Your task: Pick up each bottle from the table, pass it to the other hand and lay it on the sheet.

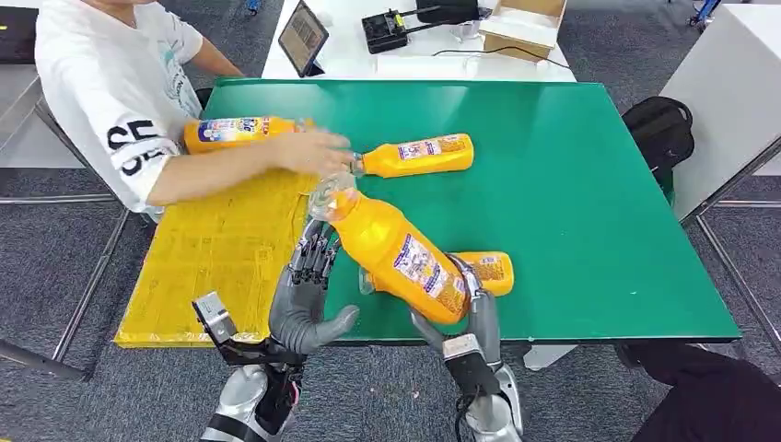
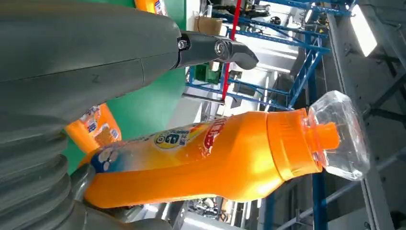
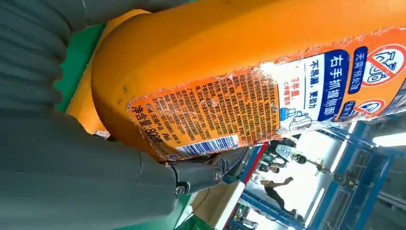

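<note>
Head view: my right hand (image 1: 472, 308) grips the base of an orange detergent bottle (image 1: 398, 253), raised and tilted toward 10 o'clock over the green table (image 1: 589, 212); my left hand (image 1: 308, 295) hangs open just beside it, near the yellow sheet (image 1: 221, 249). A person's hand (image 1: 318, 152) at 12 o'clock could be struck in the handover.

Left wrist view: the bottle (image 2: 201, 158) lies past my spread fingers (image 2: 225, 50), untouched.

Right wrist view: my grasp sits low on the label (image 3: 230, 115); the far-leaning neck could lever it loose.
</note>
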